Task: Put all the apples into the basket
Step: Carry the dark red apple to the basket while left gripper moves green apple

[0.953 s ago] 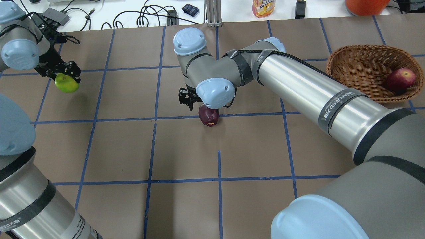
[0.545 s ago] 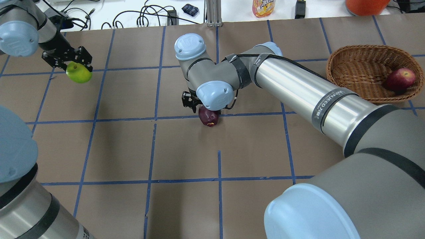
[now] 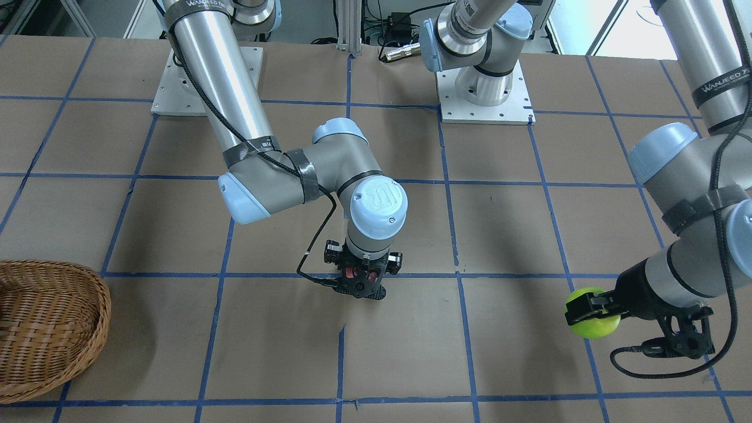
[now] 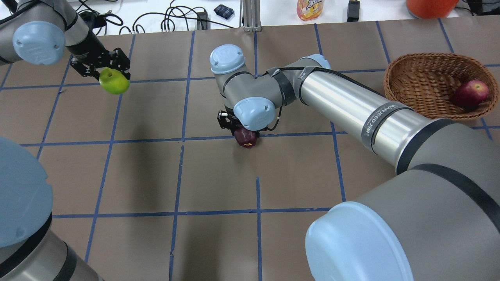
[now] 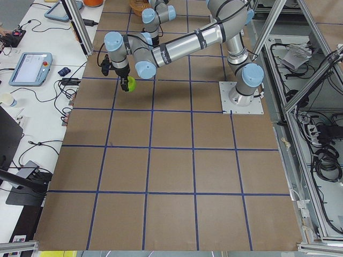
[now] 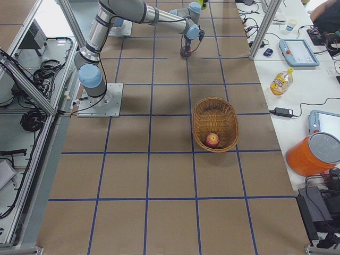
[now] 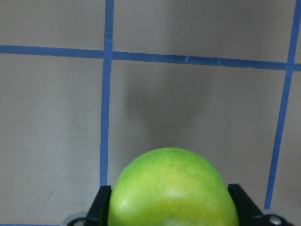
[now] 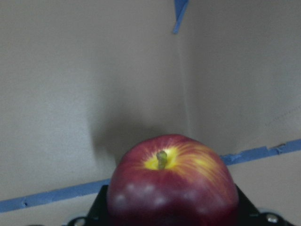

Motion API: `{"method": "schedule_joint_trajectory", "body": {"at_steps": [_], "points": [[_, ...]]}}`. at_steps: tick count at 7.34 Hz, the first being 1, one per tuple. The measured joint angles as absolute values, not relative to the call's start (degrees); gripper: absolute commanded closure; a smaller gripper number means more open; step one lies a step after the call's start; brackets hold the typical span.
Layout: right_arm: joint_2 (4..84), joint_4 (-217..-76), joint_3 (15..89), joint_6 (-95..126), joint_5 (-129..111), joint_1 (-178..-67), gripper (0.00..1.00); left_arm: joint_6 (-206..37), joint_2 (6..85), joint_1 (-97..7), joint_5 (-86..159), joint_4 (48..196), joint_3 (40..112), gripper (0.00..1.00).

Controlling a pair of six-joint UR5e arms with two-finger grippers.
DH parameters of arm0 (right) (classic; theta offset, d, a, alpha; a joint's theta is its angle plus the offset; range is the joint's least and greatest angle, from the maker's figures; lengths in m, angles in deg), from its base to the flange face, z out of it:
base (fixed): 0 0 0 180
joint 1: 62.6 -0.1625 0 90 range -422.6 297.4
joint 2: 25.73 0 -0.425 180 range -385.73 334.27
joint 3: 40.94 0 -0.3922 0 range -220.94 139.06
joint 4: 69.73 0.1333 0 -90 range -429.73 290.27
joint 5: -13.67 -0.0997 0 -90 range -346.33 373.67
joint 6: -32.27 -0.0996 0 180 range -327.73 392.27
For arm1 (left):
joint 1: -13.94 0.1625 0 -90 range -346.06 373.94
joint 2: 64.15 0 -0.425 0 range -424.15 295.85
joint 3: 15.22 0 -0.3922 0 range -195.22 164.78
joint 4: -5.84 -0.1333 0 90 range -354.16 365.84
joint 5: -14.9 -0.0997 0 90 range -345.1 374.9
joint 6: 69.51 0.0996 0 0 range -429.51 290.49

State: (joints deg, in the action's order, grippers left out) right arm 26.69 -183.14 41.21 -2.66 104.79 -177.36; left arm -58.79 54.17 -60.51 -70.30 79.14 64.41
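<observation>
My left gripper [image 4: 111, 76] is shut on the bright lime green apple [image 4: 114, 81] and holds it in the air over the table's far left; the apple also shows in the front view [image 3: 592, 320] and the left wrist view [image 7: 173, 188]. My right gripper [image 4: 239, 130] stands over the dark maroon apple [image 4: 245, 138] at the table's middle, fingers tight against its sides; the apple [image 8: 171, 183] sits on the paper. The red apple [image 4: 471, 93] lies in the wicker basket [image 4: 422, 78] at the far right.
A juice bottle [image 4: 310, 8], an orange bucket [image 4: 429, 7] and cables [image 4: 172, 21] lie on the white bench past the table's far edge. My right arm's long link [image 4: 351, 105] spans from the table's middle toward the basket. Blue tape lines grid the brown table.
My left gripper has carried the green apple to the right and farther away. My right gripper has sunk lower around the maroon apple, which has stayed in place.
</observation>
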Motion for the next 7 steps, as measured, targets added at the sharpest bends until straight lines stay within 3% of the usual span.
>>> {"method": "schedule_joint_trajectory", "body": {"at_steps": [3, 7], "points": [[31.6, -181.0, 40.9, -0.4, 104.8, -170.5, 1.0, -64.9, 53.6, -63.5, -69.3, 77.7, 66.2, 1.0], [38.0, -173.7, 40.6, 25.7, 105.3, -147.1, 1.0, -86.3, 54.6, -81.7, -69.4, 73.2, 66.6, 1.0]]}}
